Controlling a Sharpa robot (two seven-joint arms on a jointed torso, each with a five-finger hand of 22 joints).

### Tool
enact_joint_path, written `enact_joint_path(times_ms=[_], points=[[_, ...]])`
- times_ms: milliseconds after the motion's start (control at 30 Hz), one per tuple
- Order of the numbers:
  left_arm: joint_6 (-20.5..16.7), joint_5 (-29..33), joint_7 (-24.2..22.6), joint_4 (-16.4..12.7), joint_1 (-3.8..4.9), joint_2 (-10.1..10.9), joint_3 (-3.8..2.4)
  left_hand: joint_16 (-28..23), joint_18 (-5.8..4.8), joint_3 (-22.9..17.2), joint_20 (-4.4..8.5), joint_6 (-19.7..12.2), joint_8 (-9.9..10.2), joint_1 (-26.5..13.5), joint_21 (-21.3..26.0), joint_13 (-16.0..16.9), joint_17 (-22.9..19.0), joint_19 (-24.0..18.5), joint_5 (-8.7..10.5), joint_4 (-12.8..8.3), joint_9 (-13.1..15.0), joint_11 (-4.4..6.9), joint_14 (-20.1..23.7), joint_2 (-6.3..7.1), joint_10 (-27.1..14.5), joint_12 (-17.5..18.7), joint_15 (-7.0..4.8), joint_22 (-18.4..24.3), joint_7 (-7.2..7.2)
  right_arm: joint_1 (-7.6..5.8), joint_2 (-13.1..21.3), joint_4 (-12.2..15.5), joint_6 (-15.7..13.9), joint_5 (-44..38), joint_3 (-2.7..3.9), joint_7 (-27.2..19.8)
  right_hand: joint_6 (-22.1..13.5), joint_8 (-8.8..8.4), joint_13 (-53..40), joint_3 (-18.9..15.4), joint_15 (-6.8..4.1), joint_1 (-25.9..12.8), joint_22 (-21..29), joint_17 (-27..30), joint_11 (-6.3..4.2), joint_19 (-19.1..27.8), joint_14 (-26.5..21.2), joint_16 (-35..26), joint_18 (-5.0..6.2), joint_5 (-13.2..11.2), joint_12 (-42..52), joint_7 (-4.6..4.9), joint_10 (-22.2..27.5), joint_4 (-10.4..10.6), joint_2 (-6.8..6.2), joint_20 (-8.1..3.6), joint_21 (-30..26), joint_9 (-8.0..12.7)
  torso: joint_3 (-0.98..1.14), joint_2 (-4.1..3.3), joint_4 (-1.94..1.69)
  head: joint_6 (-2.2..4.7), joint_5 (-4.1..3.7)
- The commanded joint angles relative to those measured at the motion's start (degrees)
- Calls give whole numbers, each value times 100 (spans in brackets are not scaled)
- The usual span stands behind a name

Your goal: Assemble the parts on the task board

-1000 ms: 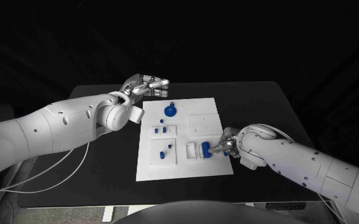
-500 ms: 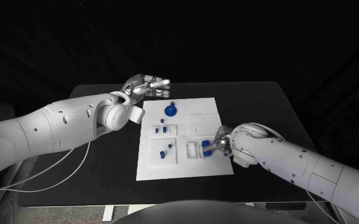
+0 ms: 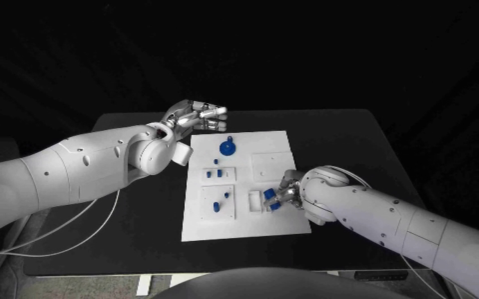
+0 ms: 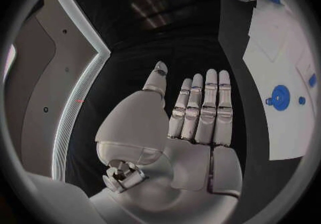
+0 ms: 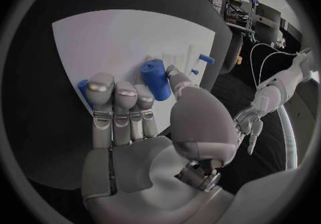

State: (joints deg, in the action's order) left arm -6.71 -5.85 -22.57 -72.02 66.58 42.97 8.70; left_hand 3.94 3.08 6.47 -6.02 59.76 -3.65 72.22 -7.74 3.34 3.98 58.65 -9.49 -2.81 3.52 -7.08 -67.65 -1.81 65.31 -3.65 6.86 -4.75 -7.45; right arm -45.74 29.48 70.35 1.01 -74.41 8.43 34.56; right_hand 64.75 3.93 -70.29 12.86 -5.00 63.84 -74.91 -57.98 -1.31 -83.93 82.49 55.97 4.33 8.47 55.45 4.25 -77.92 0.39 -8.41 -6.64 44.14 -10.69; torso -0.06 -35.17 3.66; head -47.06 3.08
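The right hand [image 3: 282, 192] is over the near right part of the board [image 3: 269, 226], and it grips a blue cylinder [image 5: 155, 79] between thumb and fingers. The wrist view shows the thumb against the cylinder's side and the fingers curled in front of it. A second blue piece [image 5: 83, 87] peeks out past the fingertips; whether it is touched cannot be told. In the head view blue shows at the fingers, just beside a small white block [image 3: 255, 199] on the board.

The left hand [image 3: 196, 114] hovers off the board's far left corner, above the worktop [image 3: 339, 133]. It is flat, fingers straight and together, holding nothing.

Other blue parts sit on the board: a round disc [image 3: 228, 148] near the far edge, small pegs [image 3: 216, 171] in the middle left panel, and one oval piece [image 3: 216, 207] in the panel nearer the robot.

The step in hand seems to be carrying or seating the cylinder. Next, the right hand likely needs to line the cylinder up upright over its socket, then press down and let go. Which socket it belongs to cannot be told. The grip hides part of the cylinder's middle, so alignment is the hard part.
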Motion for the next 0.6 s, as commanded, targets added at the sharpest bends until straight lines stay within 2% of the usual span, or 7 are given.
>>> enact_joint_path(times_ms=[33, 100, 200, 267, 300, 467, 600], points=[[135, -31, -16, -18, 3, -5, -5, -25, -62, -2, 8, -57, -2, -16, 20, 6, 5, -44, 23, 39, 4, 9, 29, -15, -37, 23, -15, 6, -2, 108, -59, -104, 178, -35, -96, 11, -50, -29, 7, 29, -9, 16, -520, -11, -7, -182, 47, -36, -42, 106, 1, 7, 42, -106, 110, 33, -2, 452, 5, -3, -4, -5, 1], [135, -33, -12, -19, 3, -3, -5, -25, -62, -2, 8, -57, -2, -16, 20, 6, 5, -44, 23, 39, 4, 9, 29, -15, -37, 23, -15, 6, -2, 108, -69, -138, 125, -52, -110, 15, -38, -29, 5, 33, -12, 33, -519, -15, -11, -181, 49, -37, -42, 254, 7, 4, 40, -214, 161, 31, -5, 462, 7, -3, -5, -2, 11], [126, -40, -2, -21, 3, 3, -5, -25, -62, -2, 8, -57, -2, -16, 20, 6, 5, -44, 23, 39, 4, 9, 29, -15, -37, 23, -15, 6, -2, 107, -47, -146, -17, -137, -123, 23, 29, -37, 8, 121, -26, 78, -519, -19, -30, -179, 50, -42, -54, 620, 2, -20, 47, -487, 344, 19, -4, 480, 8, -2, -2, -10, 27], [121, -88, 4, -21, 4, 9, -5, -26, -61, -11, 8, -56, -3, -1, 21, 6, 4, -40, 24, 34, 4, -3, 28, -26, -43, 23, -14, 7, -9, 107, -10, -125, -140, -179, -127, 21, 110, -22, 18, 337, -41, 176, -522, -17, -62, -181, 50, -48, -63, 680, -14, -42, 55, -703, 478, 9, 5, 482, 8, 0, 5, -10, 37], [121, -113, 7, -22, 4, 12, -4, -26, -61, -11, 8, -56, -3, -1, 21, 6, 4, -40, 24, 34, 4, -3, 28, -26, -43, 23, -14, 7, -9, 107, 13, -105, -205, -184, -129, 18, 163, -35, 23, 473, -46, 140, -523, -14, -66, -182, 50, -54, -69, 732, -20, -51, 53, -817, 493, 0, 11, 485, 8, 2, 8, -9, 38], [122, -173, 30, -23, 4, 24, -4, -25, -59, -18, 8, -54, -3, 8, 23, 6, 4, -38, 18, 31, 4, -6, 28, -33, -52, 23, -13, 7, -10, 104, 166, 93, -498, -5, -131, -13, 374, -13, 48, 677, -58, -145, -525, -5, -104, -182, 56, -68, -90, 633, -34, -129, 22, -1088, 560, -15, 33, 463, 15, -3, 13, -9, 62], [123, -188, 41, -18, 4, 37, -4, -25, -57, -24, 7, -55, -3, 11, 23, 6, 4, -34, 12, 29, 4, -9, 27, -37, -58, 23, -13, 7, -13, 94, 303, 345, -657, 197, -111, -51, 526, -21, 60, 607, -72, -227, -528, -5, -135, -183, 63, -65, -105, 403, -31, -189, -8, -1022, 589, -24, 51, 429, 15, -4, 13, -6, 79]])
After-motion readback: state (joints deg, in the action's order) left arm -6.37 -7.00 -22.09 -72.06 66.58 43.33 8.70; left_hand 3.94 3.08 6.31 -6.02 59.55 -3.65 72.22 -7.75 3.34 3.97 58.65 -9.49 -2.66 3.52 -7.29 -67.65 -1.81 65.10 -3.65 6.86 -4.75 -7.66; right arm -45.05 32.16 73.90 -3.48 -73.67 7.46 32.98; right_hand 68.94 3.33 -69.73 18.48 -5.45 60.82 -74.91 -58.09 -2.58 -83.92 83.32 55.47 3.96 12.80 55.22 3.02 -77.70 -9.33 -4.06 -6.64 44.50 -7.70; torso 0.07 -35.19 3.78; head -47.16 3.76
